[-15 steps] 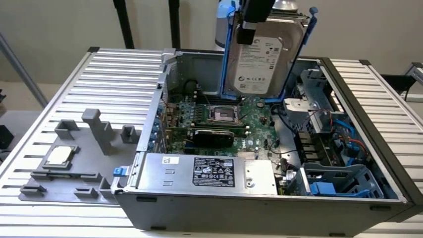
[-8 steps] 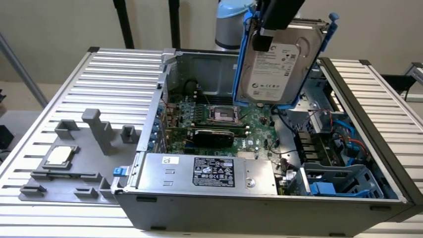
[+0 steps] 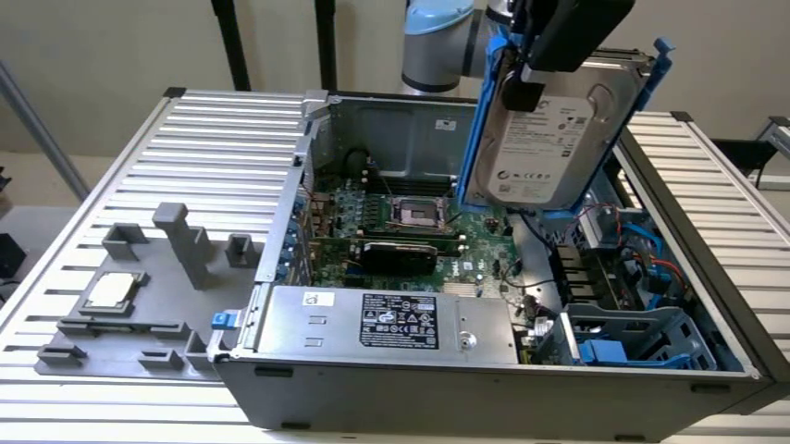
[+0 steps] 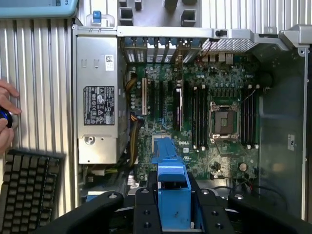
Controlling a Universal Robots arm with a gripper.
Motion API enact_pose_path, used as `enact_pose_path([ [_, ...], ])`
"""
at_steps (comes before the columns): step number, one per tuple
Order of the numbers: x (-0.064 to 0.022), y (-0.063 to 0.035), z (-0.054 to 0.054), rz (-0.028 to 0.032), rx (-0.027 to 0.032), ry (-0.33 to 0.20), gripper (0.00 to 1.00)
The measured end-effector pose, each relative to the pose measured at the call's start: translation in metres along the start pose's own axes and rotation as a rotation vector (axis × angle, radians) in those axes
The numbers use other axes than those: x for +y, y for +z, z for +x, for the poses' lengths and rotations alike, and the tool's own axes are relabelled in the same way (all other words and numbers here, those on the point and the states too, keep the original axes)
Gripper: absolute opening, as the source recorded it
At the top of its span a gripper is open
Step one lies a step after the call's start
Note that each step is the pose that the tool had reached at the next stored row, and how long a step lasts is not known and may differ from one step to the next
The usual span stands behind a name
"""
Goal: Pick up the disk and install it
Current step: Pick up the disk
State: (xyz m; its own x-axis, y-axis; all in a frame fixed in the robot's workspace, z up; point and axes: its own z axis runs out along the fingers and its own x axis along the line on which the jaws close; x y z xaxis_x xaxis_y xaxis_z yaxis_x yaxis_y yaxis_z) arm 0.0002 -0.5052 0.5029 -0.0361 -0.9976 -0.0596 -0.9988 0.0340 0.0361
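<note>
A: "Lower right, what may be a drive cage (image 3: 642, 338). Where's the disk (image 3: 556, 148)?"

B: "Upper right, on edge above the open case (image 3: 494, 388). The gripper (image 3: 543, 79), jaws half-closed, grips its blue carrier, likely so the disk clears the motherboard (image 3: 408, 250)."

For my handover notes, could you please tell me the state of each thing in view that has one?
computer case: open, interior exposed.
the disk: lifted, held roughly upright above the case.
end effector: shut on the disk.
CPU socket: empty.
CPU chip: resting on the grey fixture outside the case.
power supply: mounted in the case.
</note>
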Motion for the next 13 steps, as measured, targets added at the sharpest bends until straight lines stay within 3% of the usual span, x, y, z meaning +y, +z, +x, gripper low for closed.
enact_pose_path([
  [13,-0.0260,-0.0027,0.029,0.0000,0.0000,0.000,0.33],
])
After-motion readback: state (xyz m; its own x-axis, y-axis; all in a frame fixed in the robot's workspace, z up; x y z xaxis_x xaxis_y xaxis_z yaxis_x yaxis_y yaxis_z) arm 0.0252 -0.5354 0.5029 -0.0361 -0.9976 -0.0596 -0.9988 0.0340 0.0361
